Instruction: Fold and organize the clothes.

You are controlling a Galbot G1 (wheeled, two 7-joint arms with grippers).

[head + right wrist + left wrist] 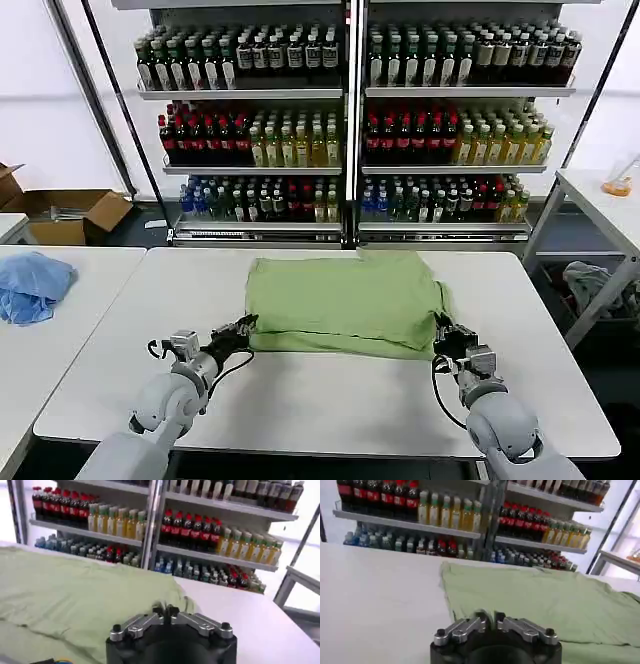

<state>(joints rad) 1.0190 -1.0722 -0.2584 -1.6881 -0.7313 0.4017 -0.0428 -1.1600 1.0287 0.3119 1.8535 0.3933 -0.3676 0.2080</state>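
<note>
Lying mid-tabletop (300,400), your light green shirt (345,300) is a flat folded rectangle. Your left end effector (244,326) sits at its near left corner, fingers pressed together. Your right end effector (442,326) is at the near right corner, fingers also pressed together. A blue cloth (32,284) is on the side table.

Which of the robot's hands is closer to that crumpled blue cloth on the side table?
Left. The left gripper sits at the green shirt's near-left corner, on the blue cloth's side; the right gripper is at the shirt's opposite corner.
</note>
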